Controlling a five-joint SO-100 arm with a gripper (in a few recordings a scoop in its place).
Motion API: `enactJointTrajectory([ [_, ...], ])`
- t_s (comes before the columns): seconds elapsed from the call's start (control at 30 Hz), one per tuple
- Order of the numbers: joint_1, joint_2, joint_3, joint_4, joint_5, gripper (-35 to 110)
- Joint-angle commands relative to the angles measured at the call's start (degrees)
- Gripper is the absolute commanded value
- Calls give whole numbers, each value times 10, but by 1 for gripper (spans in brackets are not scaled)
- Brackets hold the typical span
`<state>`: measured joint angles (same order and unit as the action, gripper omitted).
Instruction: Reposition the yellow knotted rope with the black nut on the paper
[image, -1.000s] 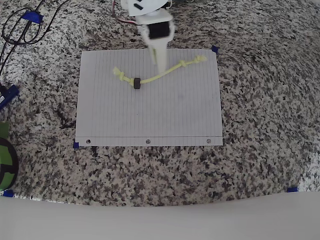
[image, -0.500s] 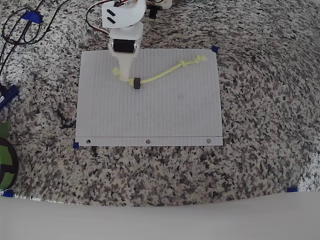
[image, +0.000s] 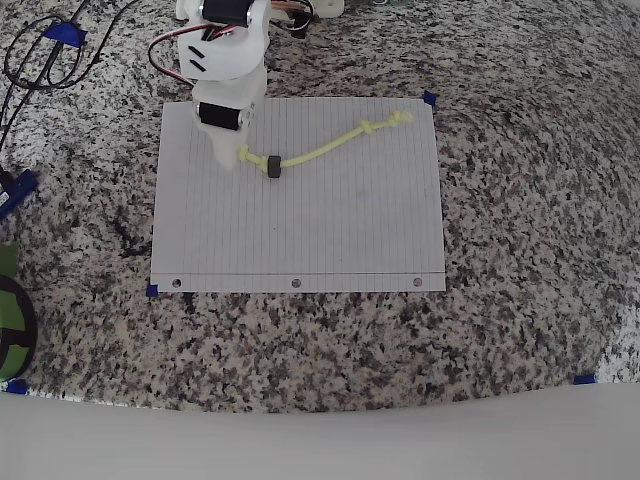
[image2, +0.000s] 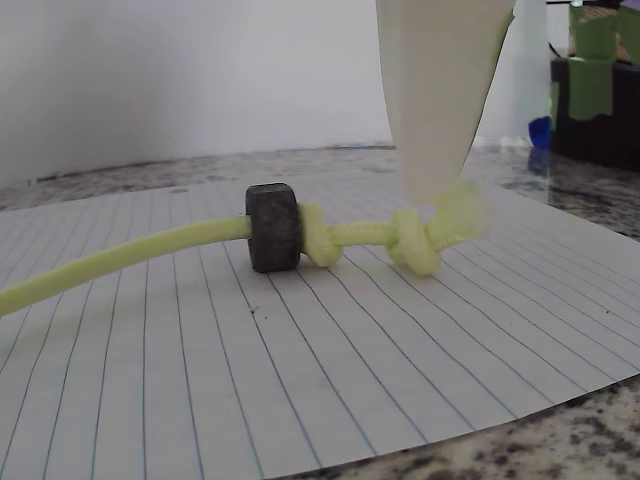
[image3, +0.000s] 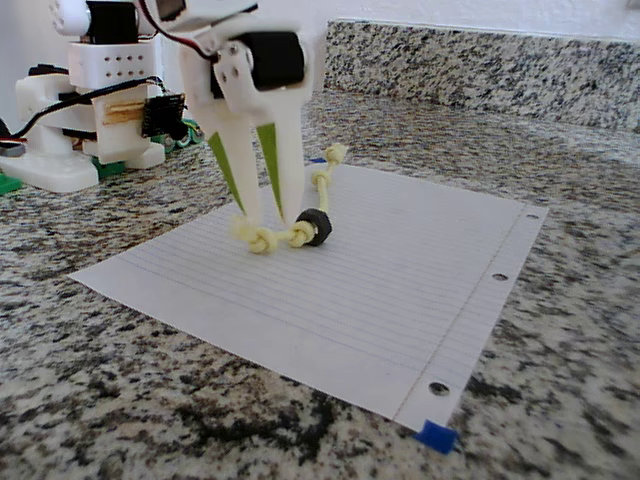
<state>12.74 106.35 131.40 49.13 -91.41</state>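
From above, the paper (image: 300, 200) lies flat on the granite bench (image: 520, 200), punched holes along its lower edge. The yellow knotted rope (image: 320, 150) crosses the upper part of the sheet, rising toward the upper right corner, with the black nut (image: 273, 166) threaded near its left end. The white claw (image: 228, 160) stands over that left end.

Wrist view: one pale finger (image2: 440, 90) comes down onto the frayed tip (image2: 462, 212), just beyond the end knot (image2: 412, 242); the nut sits beside a second knot.

Fixed view: the claw's fingers are parted, their tips either side of the end knot, beside the nut.
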Motion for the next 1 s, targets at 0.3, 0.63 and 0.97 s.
enactJointTrajectory([
  [0.3, 5, -33, -41, 35, -17, 34],
  [0.63, -12, -62, -43, -3, -18, 33],
  [0.97, -26, -81, -43, -18, -19, 33],
])
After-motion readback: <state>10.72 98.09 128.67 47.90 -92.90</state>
